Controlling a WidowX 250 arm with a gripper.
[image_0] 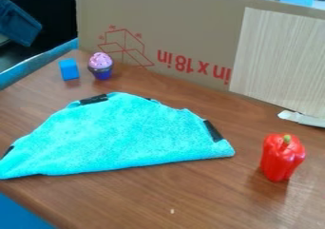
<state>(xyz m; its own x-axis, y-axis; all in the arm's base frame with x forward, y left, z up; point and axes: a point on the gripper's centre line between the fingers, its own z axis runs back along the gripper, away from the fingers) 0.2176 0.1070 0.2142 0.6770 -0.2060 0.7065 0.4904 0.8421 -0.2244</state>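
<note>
A turquoise cloth (124, 135) lies folded on the brown table, its straight edge toward the front and its curved edge toward the back, with black patches along its border. To its right a red bell pepper (281, 157) with a green stem stands upright, apart from the cloth. Behind the cloth, at the back left, a blue block (69, 69) is beside a toy cupcake (101, 66) with a pink top and a dark blue base.
A cardboard panel (190, 42) with red markings stands along the table's back edge, a light wood-grain sheet (279, 64) on its right part. A torn white strip (301, 119) lies near the right edge. The brown table (184, 195) has a blue border at left.
</note>
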